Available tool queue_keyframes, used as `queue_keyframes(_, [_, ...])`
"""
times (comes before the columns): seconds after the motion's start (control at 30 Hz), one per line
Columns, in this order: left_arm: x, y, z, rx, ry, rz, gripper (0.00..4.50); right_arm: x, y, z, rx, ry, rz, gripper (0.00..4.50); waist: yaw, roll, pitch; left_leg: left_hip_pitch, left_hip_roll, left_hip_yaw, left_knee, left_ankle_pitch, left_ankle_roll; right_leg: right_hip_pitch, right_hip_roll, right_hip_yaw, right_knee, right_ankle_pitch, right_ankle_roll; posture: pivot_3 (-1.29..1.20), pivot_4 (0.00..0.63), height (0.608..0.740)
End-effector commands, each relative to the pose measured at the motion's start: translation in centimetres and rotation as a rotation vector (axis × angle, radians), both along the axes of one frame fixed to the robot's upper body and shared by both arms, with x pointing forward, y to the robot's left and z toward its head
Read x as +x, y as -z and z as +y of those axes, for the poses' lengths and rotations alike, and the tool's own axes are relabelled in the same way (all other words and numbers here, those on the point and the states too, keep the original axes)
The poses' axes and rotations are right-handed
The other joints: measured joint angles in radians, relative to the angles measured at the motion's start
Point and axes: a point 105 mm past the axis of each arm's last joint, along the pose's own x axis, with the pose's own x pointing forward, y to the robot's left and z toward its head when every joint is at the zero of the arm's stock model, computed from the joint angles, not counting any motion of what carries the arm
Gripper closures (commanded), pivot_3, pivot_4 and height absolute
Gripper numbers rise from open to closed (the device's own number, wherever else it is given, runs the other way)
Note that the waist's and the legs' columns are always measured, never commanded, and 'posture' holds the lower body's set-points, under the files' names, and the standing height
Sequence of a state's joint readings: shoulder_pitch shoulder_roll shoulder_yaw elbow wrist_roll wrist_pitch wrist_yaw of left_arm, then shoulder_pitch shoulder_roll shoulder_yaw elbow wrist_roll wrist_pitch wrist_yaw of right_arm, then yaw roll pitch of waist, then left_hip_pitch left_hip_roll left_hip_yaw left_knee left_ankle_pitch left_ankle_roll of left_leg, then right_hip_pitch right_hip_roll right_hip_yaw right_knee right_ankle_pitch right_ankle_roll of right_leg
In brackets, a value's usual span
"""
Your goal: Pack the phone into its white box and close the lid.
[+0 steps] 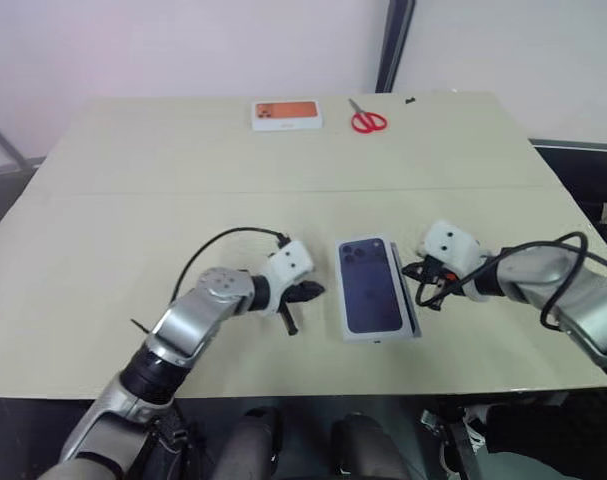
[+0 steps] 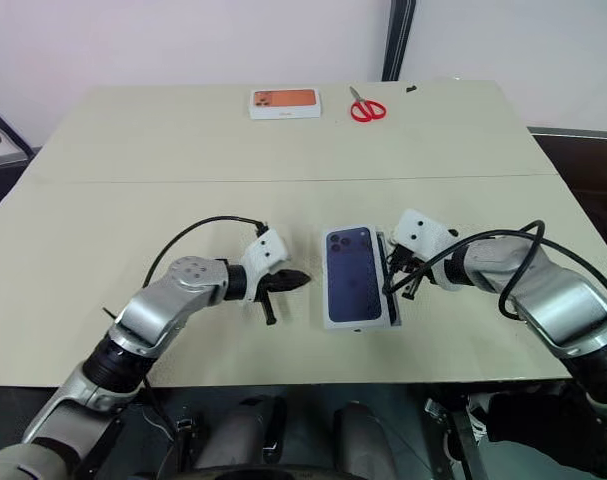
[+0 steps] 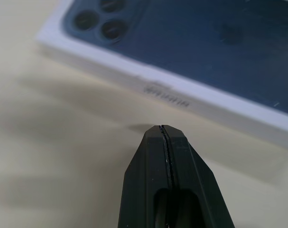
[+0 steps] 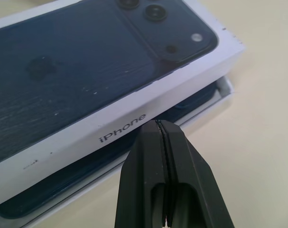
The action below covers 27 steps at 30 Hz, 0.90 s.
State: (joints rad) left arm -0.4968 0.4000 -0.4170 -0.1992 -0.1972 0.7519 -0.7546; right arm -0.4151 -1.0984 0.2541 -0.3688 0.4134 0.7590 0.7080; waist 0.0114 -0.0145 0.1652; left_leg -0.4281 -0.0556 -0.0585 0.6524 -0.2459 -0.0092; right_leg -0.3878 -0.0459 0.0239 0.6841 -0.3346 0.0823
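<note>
On the near half of the beige table [image 1: 133,220] we record the lid [image 1: 370,286], white-sided with a dark blue phone picture on top, camera cluster at its far left corner. It sits askew over the white box [image 4: 225,93]: along the right side the tray's rim sticks out from under it, and a gap stands open between the two. In that gap, in the right wrist view, we see the navy-blue edge of the phone [image 4: 191,103] lying inside the tray. The left gripper [image 1: 301,296] is just beside the lid's left side, its two black fingers pressed fully together with nothing between them. The right gripper [image 1: 425,276] is at the lid's right side, fingers likewise pressed together and empty, tips right at the lettered side wall; we cannot tell if they touch it. At the far edge lie a white box with an orange picture [image 1: 286,114] and, to its right, red-handled scissors [image 1: 366,119].
</note>
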Motion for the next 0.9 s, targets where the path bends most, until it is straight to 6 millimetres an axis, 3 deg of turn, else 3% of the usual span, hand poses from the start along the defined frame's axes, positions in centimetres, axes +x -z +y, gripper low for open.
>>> queue_keyframes(0.03, [0.2, -0.7, -1.0, -0.014, 0.006, -0.018, 4.5, -0.1, -0.9, 0.4, -0.008, -0.027, -0.04, 4.48, 0.0, 0.0, 0.0, 0.0, 0.0, 0.0, 0.0, 0.0, 0.0, 0.0, 0.0, 0.0, 0.0, 0.0, 0.0, 0.0, 0.15, 0.74])
queue_keyframes(0.33, [-0.4, -2.1, -2.8, -0.109, 0.042, -0.015, 4.5, -0.2, -0.9, 0.2, -0.016, -0.018, -0.047, 4.48, 0.0, 0.0, 0.0, 0.0, 0.0, 0.0, 0.0, 0.0, 0.0, 0.0, 0.0, 0.0, 0.0, 0.0, 0.0, 0.0, 0.15, 0.74])
queue_keyframes(0.9, [-0.6, -3.2, -3.5, -0.161, 0.054, -0.031, 4.5, -0.3, -0.1, -0.3, -0.028, 0.003, -0.02, 4.48, 0.0, 0.0, 0.0, 0.0, 0.0, 0.0, 0.001, 0.0, 0.0, 0.0, 0.0, 0.0, 0.0, 0.0, 0.0, 0.0, 0.15, 0.74])
